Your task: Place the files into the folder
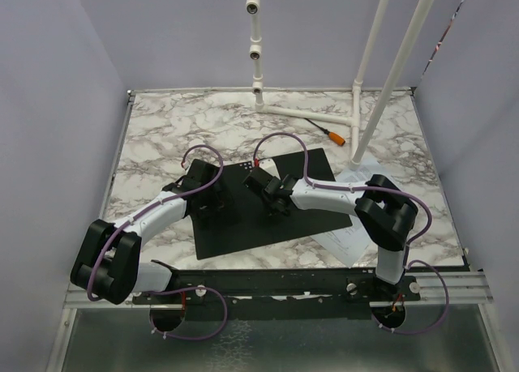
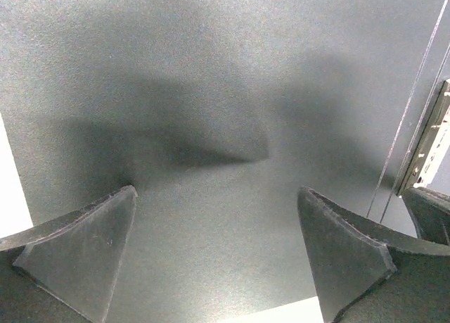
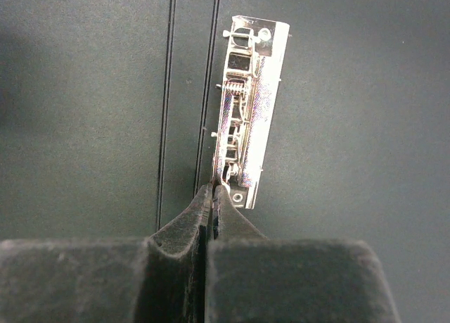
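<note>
Left side: my left gripper (image 2: 216, 196) hangs low over the left leaf of the folder (image 1: 243, 230), fingers spread fully wide, nothing between them, only the matte black inner face below. The folder lies open and flat on the marble table (image 1: 162, 137). It looks like stiff board and should stay put under a press. Centre: my right gripper (image 3: 213, 195) is closed tight, tips together right at the near end of the metal clip (image 3: 249, 105) on the spine. I see nothing pinched in it, and I cannot tell whether the tips bear on the clip's lever. Right: the files (image 1: 347, 241) lie flat on the table beside the folder's right edge, partly under my right arm. I judge them light, limp and slick on marble, poor to pinch from above. Better to take a free edge or corner and keep the stack together.
</note>
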Controlling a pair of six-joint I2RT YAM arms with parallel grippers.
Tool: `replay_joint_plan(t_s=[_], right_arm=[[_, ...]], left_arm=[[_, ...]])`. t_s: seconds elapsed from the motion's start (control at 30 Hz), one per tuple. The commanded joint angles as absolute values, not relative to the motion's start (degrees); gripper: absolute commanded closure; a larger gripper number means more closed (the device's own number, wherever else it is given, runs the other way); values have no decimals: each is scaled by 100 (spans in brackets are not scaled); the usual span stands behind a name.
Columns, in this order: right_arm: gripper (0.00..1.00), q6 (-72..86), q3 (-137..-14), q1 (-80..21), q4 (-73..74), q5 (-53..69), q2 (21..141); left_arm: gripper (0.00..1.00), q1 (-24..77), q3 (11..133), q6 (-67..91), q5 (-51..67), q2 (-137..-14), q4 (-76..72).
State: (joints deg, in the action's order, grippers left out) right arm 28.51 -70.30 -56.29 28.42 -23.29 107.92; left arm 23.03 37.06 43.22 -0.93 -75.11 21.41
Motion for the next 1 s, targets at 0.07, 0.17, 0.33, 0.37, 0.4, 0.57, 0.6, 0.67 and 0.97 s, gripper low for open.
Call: replay_joint_plan(t_s=[0.07,0.17,0.33,0.37,0.4,0.57,0.6,0.67,0.97], right_arm=[[100,2928,-6758,-5602,3401,-2559,11272],[99,2971,-6753,-5601,3530,-2732,11264],[99,3013,-6762,-5606,3690,-2976,11252],[99,3025,-6774,-5608,3725,-3021,11258],[99,3030,-6784,-5611,3746,-3059,11259],[100,3048,-6826,-5607,3809,-3194,11225],[99,3057,-6837,-5607,3826,-3215,11222],[100,3057,-6876,-5611,3865,-3257,11211],[99,3059,-6997,-5615,3919,-3409,11039]], left_arm=[[1,2323,3445,4403,-376,-7786,2267],[1,2325,3445,4421,-418,-7796,2265],[1,2325,3461,4421,-455,-7844,2263],[1,2321,3470,4421,-456,-7855,2263],[1,2325,3472,4413,-461,-7866,2267],[1,2321,3472,4396,-502,-7884,2268],[1,2320,3464,4394,-514,-7884,2276],[1,2315,3459,4395,-545,-7888,2272],[1,2269,3420,4385,-571,-7858,2292]])
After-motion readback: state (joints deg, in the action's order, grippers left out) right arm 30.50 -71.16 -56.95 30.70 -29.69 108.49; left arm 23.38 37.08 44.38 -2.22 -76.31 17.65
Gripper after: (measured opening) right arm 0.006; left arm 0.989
